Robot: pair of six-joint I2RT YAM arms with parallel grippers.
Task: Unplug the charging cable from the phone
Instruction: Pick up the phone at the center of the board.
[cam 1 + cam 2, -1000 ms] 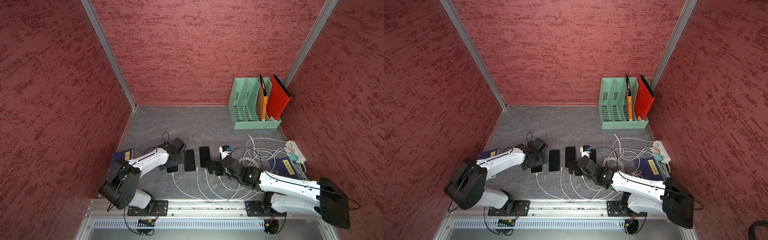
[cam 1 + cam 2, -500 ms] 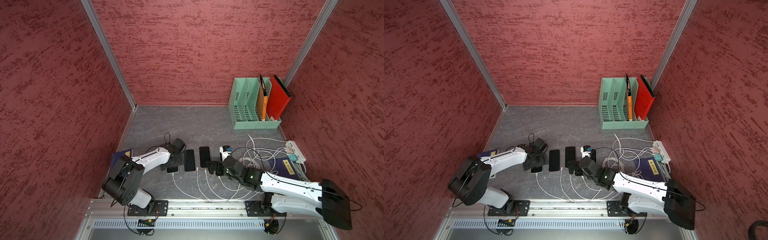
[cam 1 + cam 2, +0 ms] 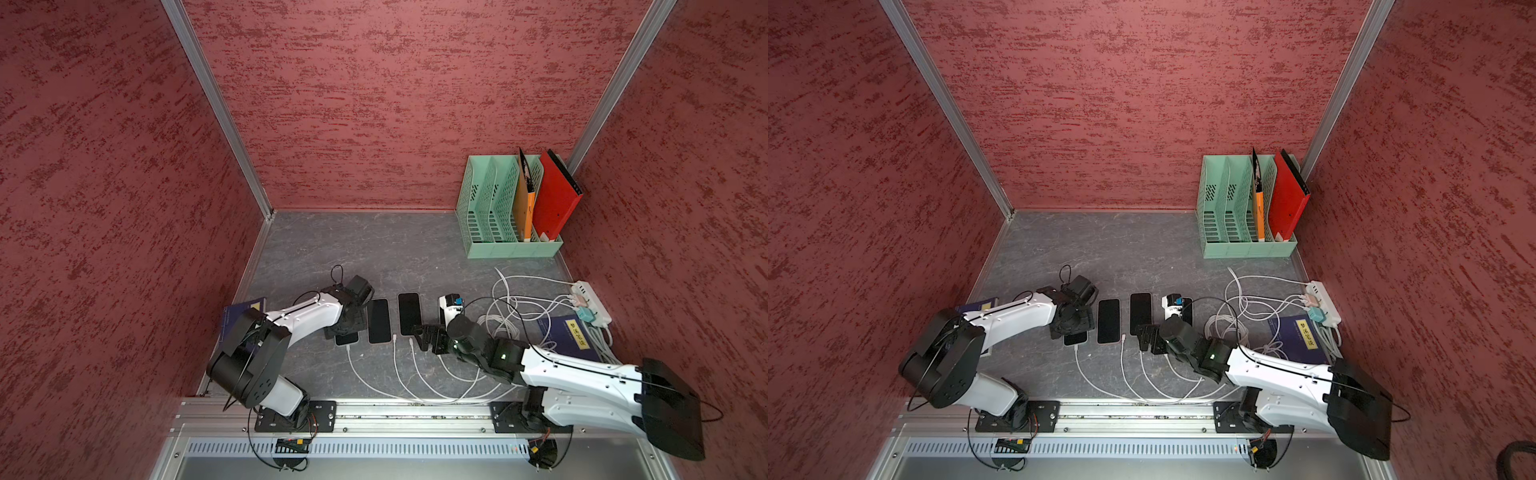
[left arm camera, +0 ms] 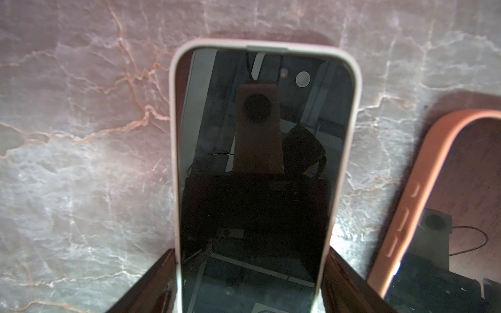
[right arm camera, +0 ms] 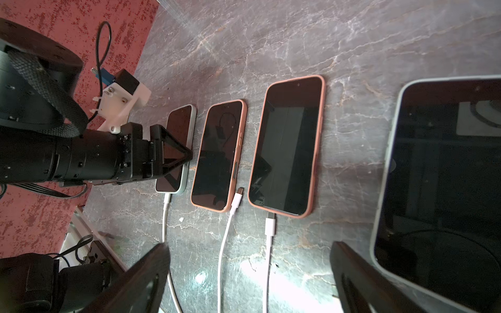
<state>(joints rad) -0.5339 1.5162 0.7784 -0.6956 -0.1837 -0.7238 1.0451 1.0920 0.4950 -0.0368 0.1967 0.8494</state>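
Several dark-screened phones lie in a row. The leftmost phone has a pale case, and my left gripper is down over it, its fingers pressed against both long sides of the case. A white charging cable is plugged into the end of that phone nearest the robot. My right gripper hangs open well above the table. Two other white cables lie on the table below its fingers, and neither finger touches them.
Two orange-cased phones and a pale-cased one lie beside it; one loose plug rests by the smaller orange phone. Coiled cables, a power strip, blue booklets and a green file rack stand to the right.
My left gripper's jaws have narrowed onto the sides of the leftmost phone, and the left arm's elbow has swung a little. The right arm has barely moved.
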